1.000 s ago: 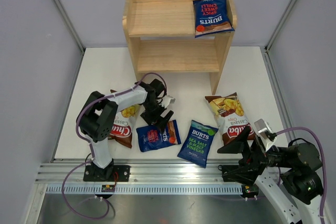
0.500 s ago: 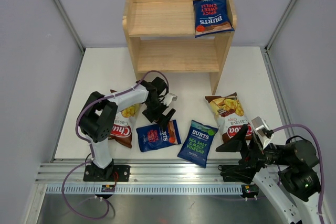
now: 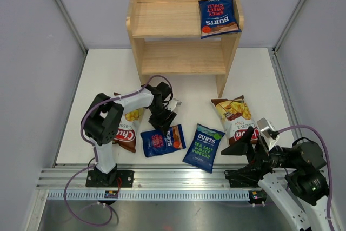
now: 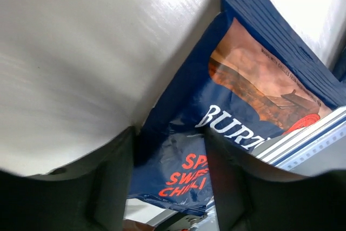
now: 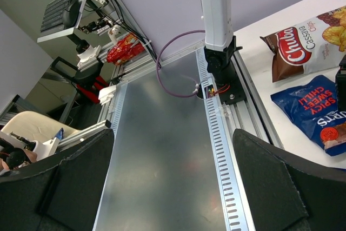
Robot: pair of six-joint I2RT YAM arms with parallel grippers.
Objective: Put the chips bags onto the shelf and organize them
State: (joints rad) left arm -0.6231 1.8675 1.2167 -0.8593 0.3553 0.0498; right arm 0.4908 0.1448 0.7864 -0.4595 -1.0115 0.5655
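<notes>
One dark blue Burts chips bag (image 3: 219, 17) lies on the right of the wooden shelf's (image 3: 162, 20) top tier. On the table lie a blue spicy sweet chilli bag (image 3: 163, 140) (image 4: 254, 79), a blue sea salt bag (image 3: 204, 147) and two brown Chuba bags, one on the left (image 3: 125, 128) and one on the right (image 3: 238, 120). My left gripper (image 3: 162, 118) (image 4: 167, 187) is down on the far end of the chilli bag, jaws half closed with the bag's end between them; the bag still lies flat. My right gripper (image 3: 238, 160) (image 5: 173, 187) hangs wide open over the metal rail, holding nothing.
The shelf's lower tier (image 3: 181, 58) holds nothing. The aluminium rail (image 3: 173, 179) runs along the near edge below the bags. Grey walls close in both sides. In the right wrist view the left arm's base (image 5: 219, 63) stands beside the left Chuba bag (image 5: 303, 52).
My left gripper has stayed down on the chilli bag's far end and its jaws have narrowed. The right arm has shifted slightly left and stays open.
</notes>
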